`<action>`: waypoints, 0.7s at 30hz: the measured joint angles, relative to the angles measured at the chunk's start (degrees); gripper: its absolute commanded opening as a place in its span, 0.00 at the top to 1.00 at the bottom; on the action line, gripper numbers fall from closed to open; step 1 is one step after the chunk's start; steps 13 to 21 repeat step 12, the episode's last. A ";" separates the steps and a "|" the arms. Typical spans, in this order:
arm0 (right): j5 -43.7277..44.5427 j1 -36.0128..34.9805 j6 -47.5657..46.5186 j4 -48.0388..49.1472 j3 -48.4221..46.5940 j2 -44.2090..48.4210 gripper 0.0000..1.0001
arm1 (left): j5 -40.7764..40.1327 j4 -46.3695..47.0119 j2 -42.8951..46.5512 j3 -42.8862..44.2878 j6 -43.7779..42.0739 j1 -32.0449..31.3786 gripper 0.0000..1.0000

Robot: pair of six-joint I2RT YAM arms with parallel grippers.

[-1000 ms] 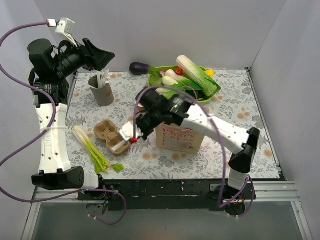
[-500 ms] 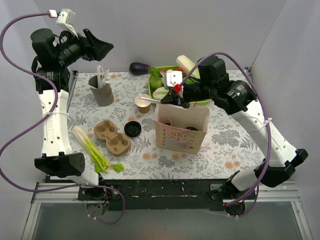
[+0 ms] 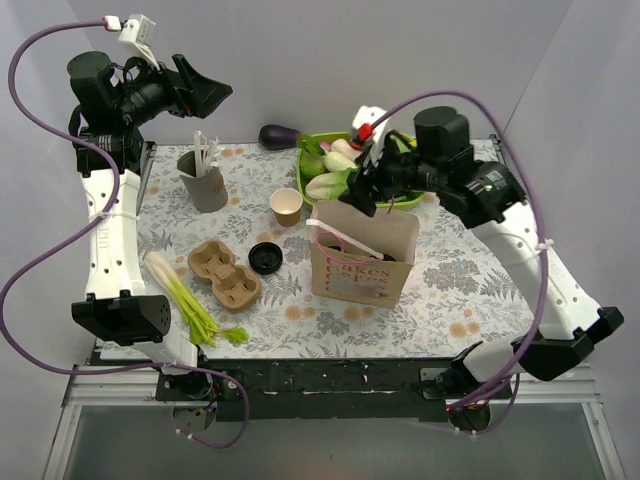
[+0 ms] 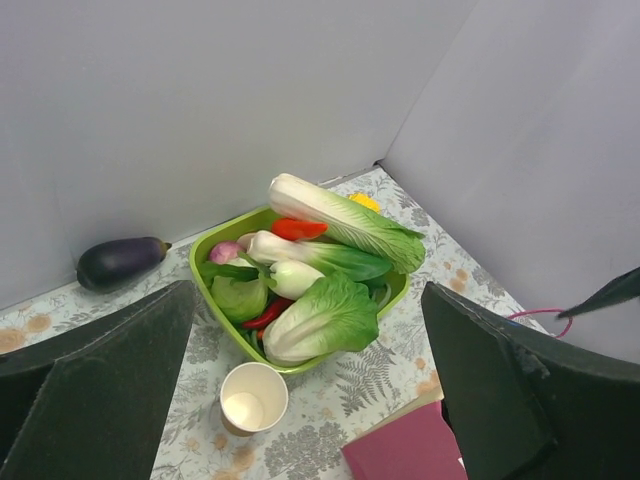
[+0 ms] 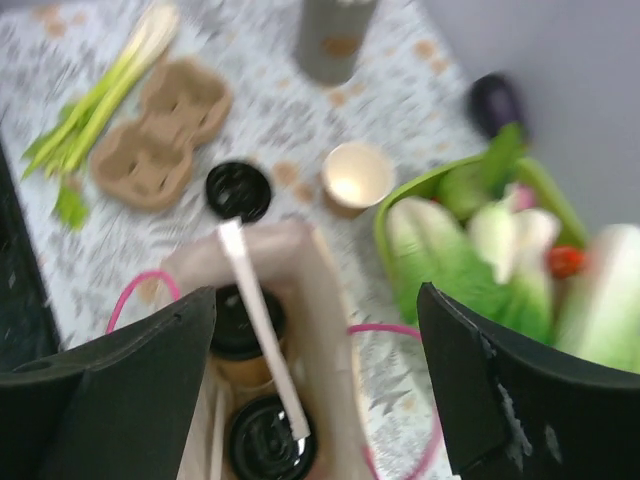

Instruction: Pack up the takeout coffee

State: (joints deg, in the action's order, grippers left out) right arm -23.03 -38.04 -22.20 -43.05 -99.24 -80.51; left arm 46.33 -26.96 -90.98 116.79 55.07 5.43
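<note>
Matt tan paper cup (image 3: 287, 207), smooth black plastic lid (image 3: 265, 258), rough moulded-pulp tray (image 3: 225, 274), and a seemingly paper bag (image 3: 365, 270).

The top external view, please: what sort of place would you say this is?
Most likely a staged robot test booth, not a real café: plain grey walls box in a floral tablecloth, with prop-like vegetables in a green bowl beside a paper bag of lidded coffee cups.

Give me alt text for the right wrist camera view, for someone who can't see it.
Below the open right gripper, a pink-handled paper bag holds two black-lidded coffee cups and a white stick. Beyond it on the table: an open paper cup, a loose black lid, a pulp cup tray and a bowl of vegetables.
</note>
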 measured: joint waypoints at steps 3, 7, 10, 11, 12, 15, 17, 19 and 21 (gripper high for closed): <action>8.83 -0.22 4.52 1.55 -8.15 1.01 0.07 | -0.92 -0.07 0.00 0.00 -1.01 -0.02 0.02; 23.78 -0.24 7.28 2.97 -10.19 3.72 0.02 | -2.64 -0.94 -0.37 0.39 -2.71 0.00 0.02; 35.47 -0.22 7.72 4.26 -10.12 4.33 0.02 | -4.42 -1.79 -1.29 1.44 -4.11 -0.02 0.02; 38.69 -0.20 7.72 4.72 -10.01 4.31 0.02 | -5.01 -1.84 -1.62 1.79 -4.44 0.00 0.02; 41.22 -0.07 7.74 4.94 -9.90 4.28 0.02 | -5.40 -1.99 -1.95 2.10 -4.74 0.00 0.02; 41.22 -0.07 7.74 4.94 -9.90 4.28 0.02 | -5.40 -1.99 -1.95 2.10 -4.74 0.00 0.02; 41.22 -0.07 7.74 4.94 -9.90 4.28 0.02 | -5.40 -1.99 -1.95 2.10 -4.74 0.00 0.02; 41.22 -0.07 7.74 4.94 -9.90 4.28 0.02 | -5.40 -1.99 -1.95 2.10 -4.74 0.00 0.02; 41.22 -0.07 7.74 4.94 -9.90 4.28 0.02 | -5.40 -1.99 -1.95 2.10 -4.74 0.00 0.02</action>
